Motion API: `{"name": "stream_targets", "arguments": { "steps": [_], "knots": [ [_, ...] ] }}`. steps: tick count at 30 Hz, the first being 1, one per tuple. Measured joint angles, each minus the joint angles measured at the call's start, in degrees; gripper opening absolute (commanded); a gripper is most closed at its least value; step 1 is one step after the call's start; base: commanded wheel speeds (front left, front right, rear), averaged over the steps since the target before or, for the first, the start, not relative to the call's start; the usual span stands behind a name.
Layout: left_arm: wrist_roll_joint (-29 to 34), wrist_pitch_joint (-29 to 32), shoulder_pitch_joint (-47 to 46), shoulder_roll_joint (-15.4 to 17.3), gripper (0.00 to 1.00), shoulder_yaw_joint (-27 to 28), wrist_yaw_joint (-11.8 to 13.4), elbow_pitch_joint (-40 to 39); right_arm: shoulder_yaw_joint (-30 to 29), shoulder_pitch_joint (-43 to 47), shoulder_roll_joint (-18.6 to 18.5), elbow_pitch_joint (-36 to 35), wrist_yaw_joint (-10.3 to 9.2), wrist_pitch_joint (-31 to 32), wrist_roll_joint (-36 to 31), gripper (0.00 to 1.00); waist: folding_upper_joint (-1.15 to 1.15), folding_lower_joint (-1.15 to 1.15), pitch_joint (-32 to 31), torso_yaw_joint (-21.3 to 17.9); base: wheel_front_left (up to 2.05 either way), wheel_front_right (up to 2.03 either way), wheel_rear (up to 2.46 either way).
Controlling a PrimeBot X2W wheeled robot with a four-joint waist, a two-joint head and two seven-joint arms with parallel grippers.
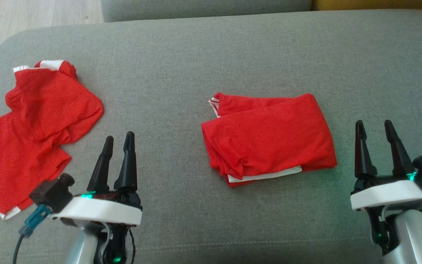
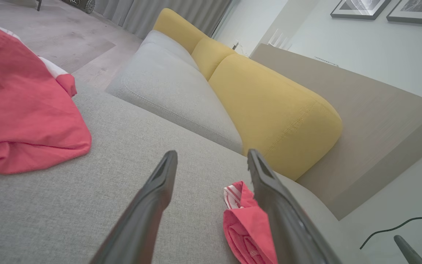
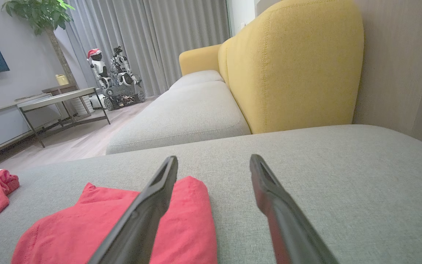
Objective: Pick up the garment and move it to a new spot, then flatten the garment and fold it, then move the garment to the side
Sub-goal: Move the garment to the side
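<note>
A folded red garment (image 1: 269, 137) with white trim lies in the middle of the grey sofa seat (image 1: 233, 55). A second red garment (image 1: 39, 128), crumpled and spread loosely, lies at the left end of the seat. My left gripper (image 1: 119, 136) hovers open between the two, just right of the crumpled one, with nothing in it. My right gripper (image 1: 373, 122) stands open a little to the right of the folded garment. The left wrist view shows the open left gripper (image 2: 213, 153), the crumpled garment (image 2: 24, 110) and the folded garment (image 2: 245, 223). The right wrist view shows the open right gripper (image 3: 214, 157) beside the folded garment (image 3: 60, 231).
Yellow back cushions (image 3: 291, 66) rise behind the seat, with another grey seat cushion (image 3: 189, 110) beyond. The seat's rounded left corner (image 1: 2, 47) drops to a wooden floor (image 1: 31, 14). A low table (image 3: 60, 97) and a small robot figure (image 3: 117, 80) stand far off.
</note>
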Motion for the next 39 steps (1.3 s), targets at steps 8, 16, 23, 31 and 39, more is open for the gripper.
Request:
{"name": "stream_targets", "arguments": {
  "steps": [8,16,23,31,39],
  "knots": [
    [0.0,0.0,-0.24,0.0,1.0,-0.51,-0.01,0.16,1.13,-2.11,0.07,3.33,0.0,1.72,1.79,1.0,0.0,0.0,1.52,0.33,0.0,0.0,0.0],
    [-0.58,0.0,-1.71,0.0,1.0,-0.81,-0.01,0.26,0.03,-7.0,0.16,8.49,0.0,5.89,3.64,1.0,0.0,0.0,4.1,1.77,0.0,0.0,0.0],
    [-0.47,0.0,-3.2,-0.01,1.0,-0.29,-0.01,0.52,-0.56,-9.83,0.44,14.03,0.0,9.57,5.36,1.0,0.0,0.0,5.87,2.97,0.0,0.0,0.0],
    [-0.44,0.0,-4.0,-0.01,1.0,-0.23,-0.02,0.53,2.69,-11.94,0.81,18.01,0.0,11.92,9.49,1.0,0.0,0.0,6.76,3.57,0.0,0.0,0.0],
    [-0.44,0.0,-4.1,-0.01,1.0,-0.2,-0.04,0.52,7.67,-13.01,-0.46,20.52,0.0,14.3,13.11,0.0,0.0,0.0,6.71,3.7,0.0,0.0,0.0]
  ]
}}
